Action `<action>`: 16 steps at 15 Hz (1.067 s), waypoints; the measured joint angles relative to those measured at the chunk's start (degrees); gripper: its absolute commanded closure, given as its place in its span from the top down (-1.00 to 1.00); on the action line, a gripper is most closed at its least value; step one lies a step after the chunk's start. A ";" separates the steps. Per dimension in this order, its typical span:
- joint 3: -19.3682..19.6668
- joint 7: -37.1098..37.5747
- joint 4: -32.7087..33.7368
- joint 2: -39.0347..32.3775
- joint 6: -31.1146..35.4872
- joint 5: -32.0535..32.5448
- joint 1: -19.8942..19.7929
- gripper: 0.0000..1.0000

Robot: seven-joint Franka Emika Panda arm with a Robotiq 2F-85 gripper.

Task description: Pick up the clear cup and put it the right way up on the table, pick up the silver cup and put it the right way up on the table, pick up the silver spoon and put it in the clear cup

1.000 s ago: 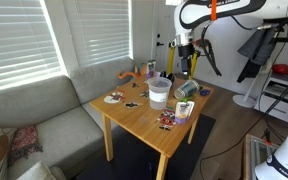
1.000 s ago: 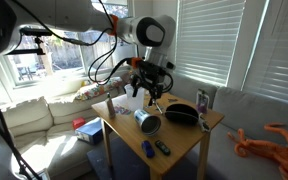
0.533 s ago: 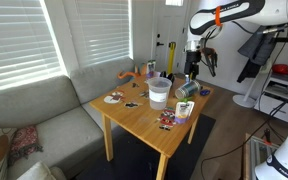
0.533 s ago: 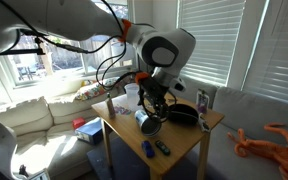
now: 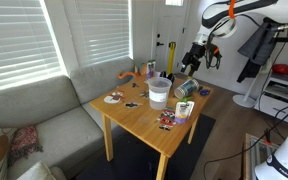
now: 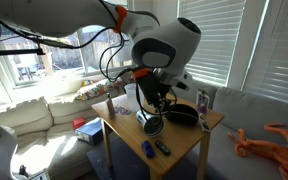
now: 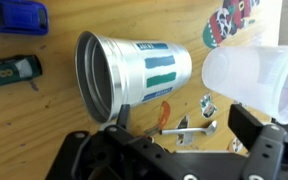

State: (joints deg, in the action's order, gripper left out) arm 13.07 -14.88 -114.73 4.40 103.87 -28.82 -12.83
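Note:
The silver cup (image 7: 134,68) lies on its side on the wooden table (image 7: 54,115), mouth to the left, with blue and green stripes on its wall. It shows in both exterior views (image 5: 185,88) (image 6: 151,123). The clear cup (image 7: 256,80) stands just to its right, and shows whitish in an exterior view (image 5: 158,92). A silver spoon (image 7: 189,130) lies flat below the silver cup, beside a small orange-handled piece (image 7: 165,112). My gripper (image 7: 184,128) is open and empty, its fingers (image 7: 254,125) either side of the spoon, above it. It hangs over the table's far side (image 5: 191,66).
A blue object (image 7: 14,17) and a dark green one (image 7: 9,70) lie left of the silver cup. A dark bowl (image 6: 181,115) sits behind it. Stickers (image 5: 114,98) and a small box (image 5: 182,110) lie on the table. A sofa (image 5: 44,120) stands alongside.
The arm has swung round and the gripper has moved level over the silver cup and spoon. The cups and spoon have not moved.

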 measured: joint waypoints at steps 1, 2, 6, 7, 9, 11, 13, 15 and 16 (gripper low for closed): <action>0.15 0.06 -0.78 0.81 1.92 -0.74 0.00 1.00; 0.25 0.06 -1.50 1.53 3.50 -1.02 0.00 1.00; 0.97 4.13 -4.32 2.24 3.90 0.67 -0.04 1.00; 1.10 4.53 -5.01 2.20 3.95 0.96 -0.04 1.00; 1.22 5.00 -6.10 2.19 4.16 1.82 -0.04 1.00; 1.22 5.32 -6.91 2.18 4.58 2.26 -0.04 0.46; 1.22 5.49 -7.31 2.12 4.65 2.25 -0.03 0.32; 1.19 5.51 -7.76 2.00 4.65 2.25 0.07 0.05; 1.16 5.51 -8.01 1.92 4.65 2.24 0.16 -0.11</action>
State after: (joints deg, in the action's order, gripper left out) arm 14.23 -9.37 -122.73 6.32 108.53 -26.57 -12.67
